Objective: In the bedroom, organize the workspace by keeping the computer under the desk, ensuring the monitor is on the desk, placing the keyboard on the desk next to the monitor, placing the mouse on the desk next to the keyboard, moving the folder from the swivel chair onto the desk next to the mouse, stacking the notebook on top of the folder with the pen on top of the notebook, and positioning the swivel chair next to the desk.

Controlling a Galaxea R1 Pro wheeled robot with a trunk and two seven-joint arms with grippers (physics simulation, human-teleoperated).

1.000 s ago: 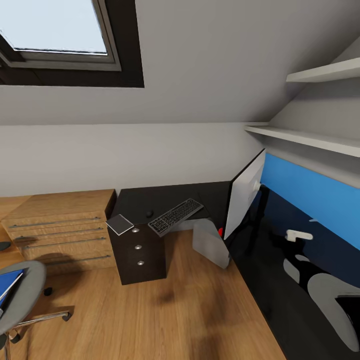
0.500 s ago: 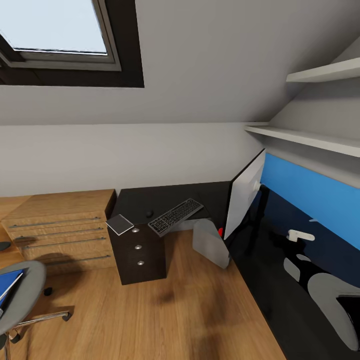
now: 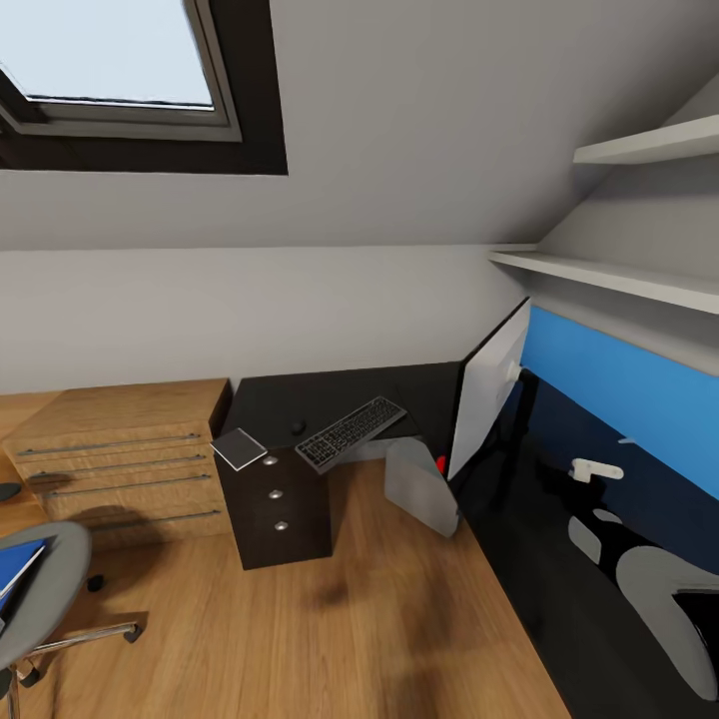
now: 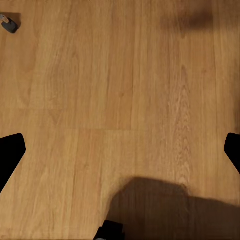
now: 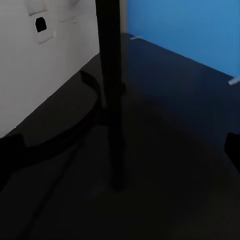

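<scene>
Nothing has shifted since a moment ago: slim silver-grey keyboard point(image 3: 352, 432), small black mouse point(image 3: 298, 427) and wide light-grey monitor point(image 3: 489, 389) sit on the glossy black counter point(image 3: 330, 394), bright blue folder point(image 3: 18, 569) still on the grey swivel chair point(image 3: 40, 589), both pincers spread empty.

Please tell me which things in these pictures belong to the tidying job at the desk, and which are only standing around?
Job things:
desk
monitor
keyboard
mouse
notebook
computer
folder
swivel chair

Only standing around:
black drawer cabinet
wooden drawer chest
wall shelves
skylight
</scene>
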